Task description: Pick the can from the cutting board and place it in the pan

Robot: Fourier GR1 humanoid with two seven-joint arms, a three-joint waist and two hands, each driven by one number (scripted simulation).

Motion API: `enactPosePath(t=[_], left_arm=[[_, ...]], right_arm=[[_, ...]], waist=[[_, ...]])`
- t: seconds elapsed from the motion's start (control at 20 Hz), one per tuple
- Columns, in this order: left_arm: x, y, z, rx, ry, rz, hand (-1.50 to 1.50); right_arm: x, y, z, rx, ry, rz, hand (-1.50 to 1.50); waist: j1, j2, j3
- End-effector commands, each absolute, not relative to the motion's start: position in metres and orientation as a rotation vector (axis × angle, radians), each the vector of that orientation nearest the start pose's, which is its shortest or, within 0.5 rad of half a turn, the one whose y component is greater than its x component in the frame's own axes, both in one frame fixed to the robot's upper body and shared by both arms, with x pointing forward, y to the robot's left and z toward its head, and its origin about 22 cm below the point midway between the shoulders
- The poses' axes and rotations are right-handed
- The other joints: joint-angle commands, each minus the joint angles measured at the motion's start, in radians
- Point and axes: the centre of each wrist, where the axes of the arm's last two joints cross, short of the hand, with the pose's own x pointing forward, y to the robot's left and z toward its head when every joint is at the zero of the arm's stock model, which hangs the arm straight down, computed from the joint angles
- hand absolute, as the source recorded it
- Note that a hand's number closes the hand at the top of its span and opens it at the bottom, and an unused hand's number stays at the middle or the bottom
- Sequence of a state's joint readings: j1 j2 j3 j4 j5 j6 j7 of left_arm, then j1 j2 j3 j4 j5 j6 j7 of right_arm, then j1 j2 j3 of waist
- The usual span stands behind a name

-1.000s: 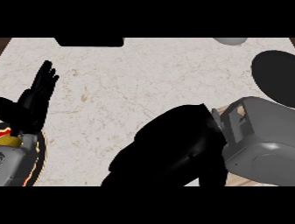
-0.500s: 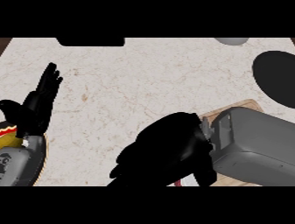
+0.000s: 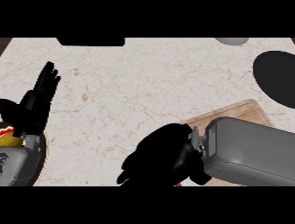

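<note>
My right hand (image 3: 166,157), lower centre, curls over the cutting board (image 3: 240,114); whether it holds anything, I cannot tell. My left hand (image 3: 32,105) rests open at left; the pan (image 3: 285,78) lies at upper right on the bench (image 3: 143,83).

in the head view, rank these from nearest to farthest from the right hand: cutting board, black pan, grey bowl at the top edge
1. Cutting board: directly beside the right hand, at the lower right, mostly under the grey forearm.
2. Black pan: at the right edge, beyond the board.
3. Grey bowl: at the counter's far edge, upper right, farthest away.
</note>
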State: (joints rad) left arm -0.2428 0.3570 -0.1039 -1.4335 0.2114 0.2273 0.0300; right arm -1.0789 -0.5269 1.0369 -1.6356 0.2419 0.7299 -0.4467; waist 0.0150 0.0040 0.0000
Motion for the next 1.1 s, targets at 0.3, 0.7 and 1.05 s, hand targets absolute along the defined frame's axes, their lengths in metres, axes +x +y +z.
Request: enactPosePath(t=[0.3, 0.7, 1.05], left_arm=[[0.292, 0.265, 0.056, 0.194, -1.622, -0.052, 0.0], [0.297, 0.278, 0.053, 0.202, -1.619, -0.072, 0.0], [0.302, 0.273, 0.052, 0.204, -1.596, -0.046, 0.0]], right_arm=[[0.264, -0.059, 0.153, -0.634, 1.237, -2.777, -1.5], [0.252, -0.065, 0.145, -0.456, 1.142, -2.759, -1.5], [0.25, -0.054, 0.127, -0.49, 1.118, -2.781, -1.5]], waist=[[0.0, -0.004, 0.0], [-0.012, -0.005, 0.0], [-0.013, -0.004, 0.0]])
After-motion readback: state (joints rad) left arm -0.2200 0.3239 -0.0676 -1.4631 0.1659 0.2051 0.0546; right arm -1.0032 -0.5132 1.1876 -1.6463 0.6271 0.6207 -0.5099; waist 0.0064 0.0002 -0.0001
